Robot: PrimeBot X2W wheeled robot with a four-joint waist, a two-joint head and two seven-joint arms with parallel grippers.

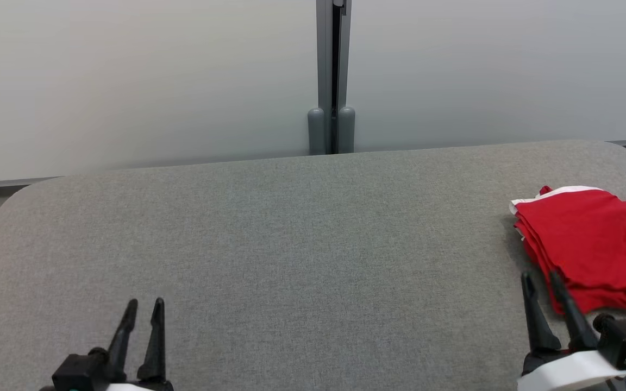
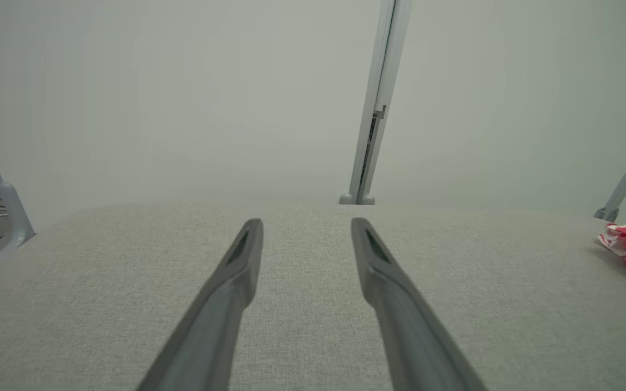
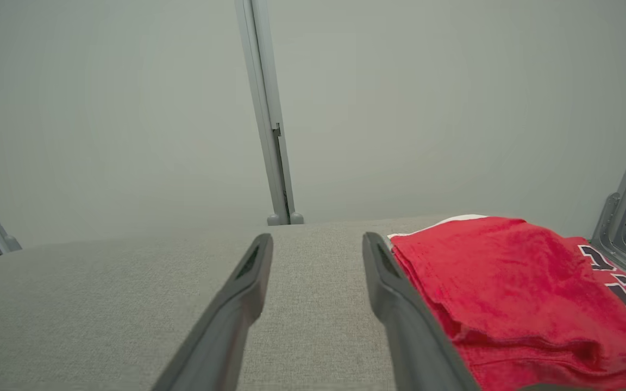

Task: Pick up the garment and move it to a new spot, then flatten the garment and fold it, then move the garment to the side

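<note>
The left jaws stand open, with a clear strip of grey cloth showing between the two long dark fingers (image 2: 226, 304) and nothing held. They sit well above the near left part of the tabletop (image 1: 291, 244), pointing towards its far edge.

The right jaws also stand open and hold nothing. Their fingers (image 3: 400, 309) sit over the near right part of the tabletop and likewise point away. The right-hand finger overlaps the left edge of the garment (image 3: 508, 288) in the head view, but is held well above the fabric.

The garment is red and folded into a flat stack of several layers. It has a white band at its far edge and dark lettering on its right part. It lies at the far right side of the tabletop, just beyond the right jaws and well apart from the left jaws. In the head view its right side is cut off by the edge of the picture.

The tabletop is covered in grey woven fabric and has rounded far corners. Beyond its far edge stands a pale panelled wall, divided by an upright grey post (image 1: 333, 81) near the middle.
</note>
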